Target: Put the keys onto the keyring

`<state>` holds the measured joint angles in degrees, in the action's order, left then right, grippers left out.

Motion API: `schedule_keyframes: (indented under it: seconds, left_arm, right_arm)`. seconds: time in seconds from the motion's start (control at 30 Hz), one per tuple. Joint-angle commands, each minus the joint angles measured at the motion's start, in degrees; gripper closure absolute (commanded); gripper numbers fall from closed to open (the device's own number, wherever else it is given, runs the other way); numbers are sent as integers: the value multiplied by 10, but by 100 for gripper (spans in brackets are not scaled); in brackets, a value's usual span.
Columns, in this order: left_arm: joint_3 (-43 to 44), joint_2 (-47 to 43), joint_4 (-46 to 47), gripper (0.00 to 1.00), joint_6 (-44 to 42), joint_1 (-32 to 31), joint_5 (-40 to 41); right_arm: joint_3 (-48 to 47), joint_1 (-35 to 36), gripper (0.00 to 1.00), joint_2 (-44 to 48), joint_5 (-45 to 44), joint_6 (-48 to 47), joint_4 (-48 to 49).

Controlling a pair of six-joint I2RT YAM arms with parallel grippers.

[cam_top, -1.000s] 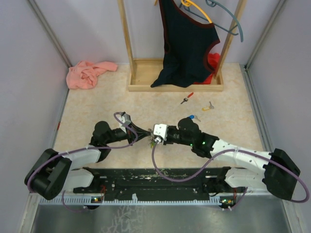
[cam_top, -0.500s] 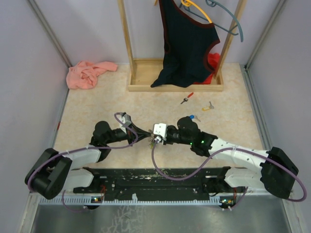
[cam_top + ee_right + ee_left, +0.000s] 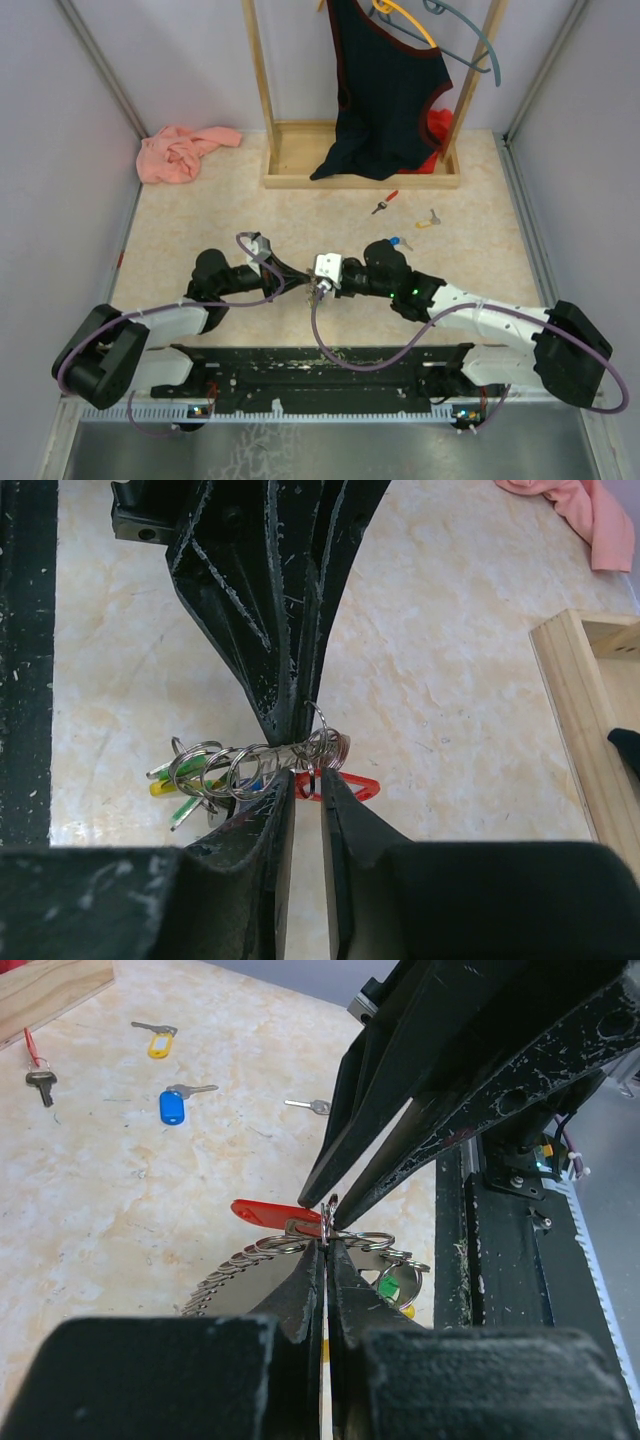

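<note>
The keyring [image 3: 250, 765] [image 3: 312, 292], a row of grey metal rings with green and yellow tags, hangs well above the table between both grippers. My left gripper [image 3: 327, 1245] is shut on its wire end [image 3: 240, 1265]. My right gripper [image 3: 307, 778] meets it tip to tip from the other side. Its jaws stand narrowly open around a small ring and a red-tagged key [image 3: 355, 783], also visible from the left wrist [image 3: 265, 1212]. Loose keys lie farther back: red [image 3: 385, 203], yellow [image 3: 428, 219], blue [image 3: 397, 242] and a plain silver one [image 3: 308, 1106].
A wooden clothes rack [image 3: 300, 136] with a dark garment [image 3: 385, 90] stands at the back. A pink cloth [image 3: 185, 152] lies at the back left. The black base rail [image 3: 320, 365] runs along the near edge, and grey walls close both sides.
The right gripper's jaws have narrowed around the red-tagged key, and the right arm has edged slightly left. The left gripper holds still.
</note>
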<state>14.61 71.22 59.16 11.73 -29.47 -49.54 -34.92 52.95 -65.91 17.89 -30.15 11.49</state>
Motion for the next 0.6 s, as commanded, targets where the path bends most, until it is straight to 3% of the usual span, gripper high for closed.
schedule_keyframes:
  seconds: [0.0, 0.17, 0.5, 0.57]
  left_arm:
    - [18, 1, 29, 99, -2, 2, -9]
    - [15, -2, 41, 99, 20, 2, 19]
    - [13, 4, 48, 99, 38, 2, 39]
    - [14, -1, 31, 90, 32, 1, 45]
  right_arm:
    - [-26, -5, 86, -4, 17, 6, 17]
    - [-30, -5, 100, -5, 13, 0, -1]
    - [-62, -5, 100, 7, -21, -40, -47]
    - [-76, -4, 100, 9, -31, -52, -66]
